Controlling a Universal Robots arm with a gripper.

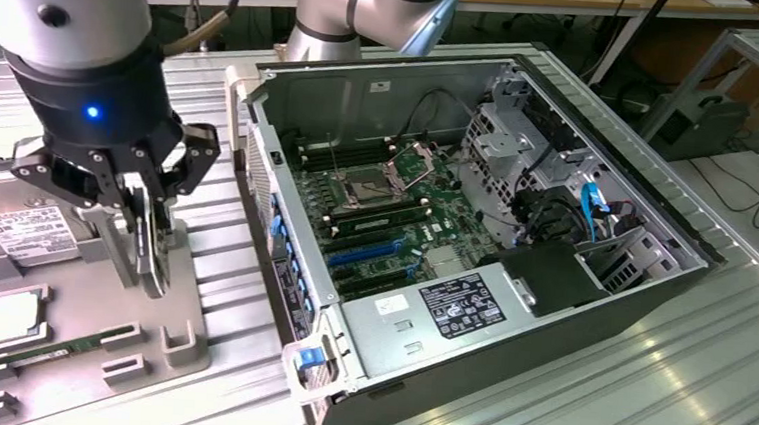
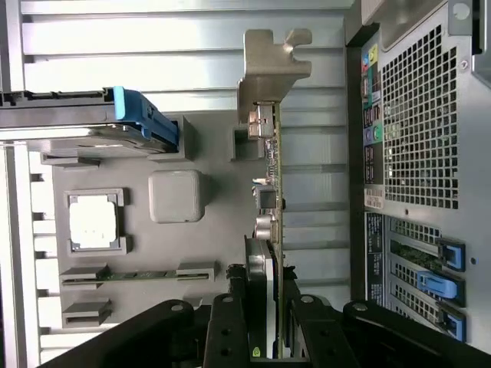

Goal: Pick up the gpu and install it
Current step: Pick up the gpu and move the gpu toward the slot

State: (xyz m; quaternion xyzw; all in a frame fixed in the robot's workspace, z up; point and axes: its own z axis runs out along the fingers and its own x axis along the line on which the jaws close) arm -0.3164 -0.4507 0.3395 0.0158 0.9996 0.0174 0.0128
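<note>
The gpu (image 1: 155,257) is a thin dark card seen edge-on, standing upright over the grey parts tray (image 1: 89,353) at the exterior view's left. My gripper (image 1: 138,226) is shut on it from above, one finger on each face. In the wrist view the gpu (image 2: 275,176) runs away from my gripper (image 2: 268,307), and its silvery end bracket (image 2: 270,73) is at the far end. I cannot tell whether the card's lower edge still touches the tray. The open computer case (image 1: 487,210) lies just to the exterior view's right of the card.
The tray holds a hard drive (image 1: 24,233) with a white label, a processor chip (image 1: 11,317) and a green memory stick (image 1: 42,357). Blue slots (image 1: 363,257) show on the case's motherboard. The case's perforated rear wall (image 2: 418,153) is close beside the card.
</note>
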